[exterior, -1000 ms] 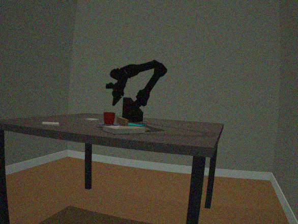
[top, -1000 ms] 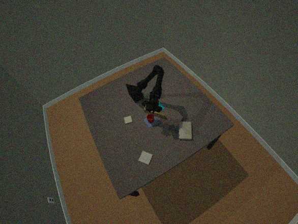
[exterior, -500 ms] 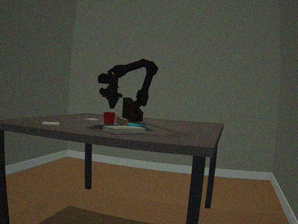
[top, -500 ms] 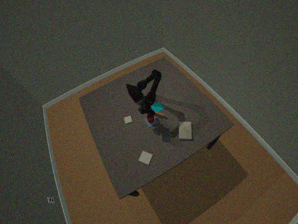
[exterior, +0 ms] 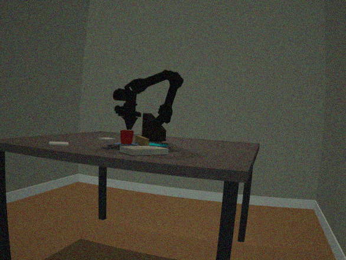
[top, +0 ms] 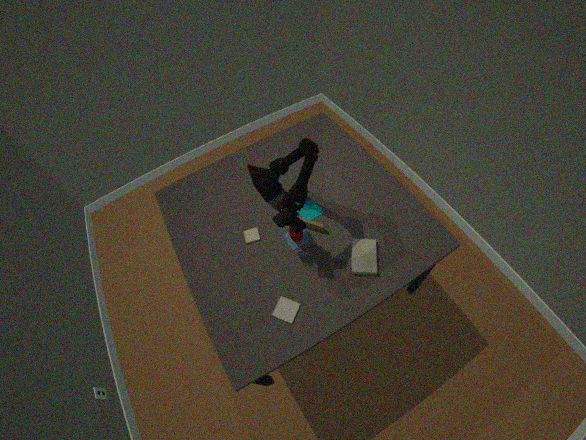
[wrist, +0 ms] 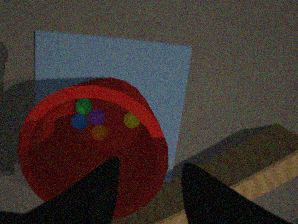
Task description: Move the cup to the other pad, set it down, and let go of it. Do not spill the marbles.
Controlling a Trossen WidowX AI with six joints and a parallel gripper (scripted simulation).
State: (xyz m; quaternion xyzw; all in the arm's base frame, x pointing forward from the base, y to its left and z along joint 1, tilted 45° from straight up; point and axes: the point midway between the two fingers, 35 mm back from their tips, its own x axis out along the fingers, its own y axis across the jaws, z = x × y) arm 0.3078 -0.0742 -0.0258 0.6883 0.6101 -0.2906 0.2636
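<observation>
The red cup (top: 296,234) (exterior: 126,137) (wrist: 37,155) stands upright on the blue pad (top: 296,245) (wrist: 165,65). Several coloured marbles (wrist: 97,118) lie inside it. The teal pad (top: 310,210) (exterior: 159,145) lies beyond a wooden bar, nearer the arm's base, with nothing on it. My gripper (exterior: 129,129) (wrist: 151,169) is partly open and empty, pointing down just above the cup's rim. In the wrist view one fingertip shows over the cup's inside and the other outside its wall. Whether the fingers touch the rim cannot be seen.
The wooden bar (top: 314,224) (exterior: 142,140) (wrist: 270,172) stands between the two pads, close beside the cup. A thick white block (top: 364,256) (exterior: 144,150) lies towards the table edge. Two thin white squares (top: 252,235) (top: 286,309) lie on the cup's other side.
</observation>
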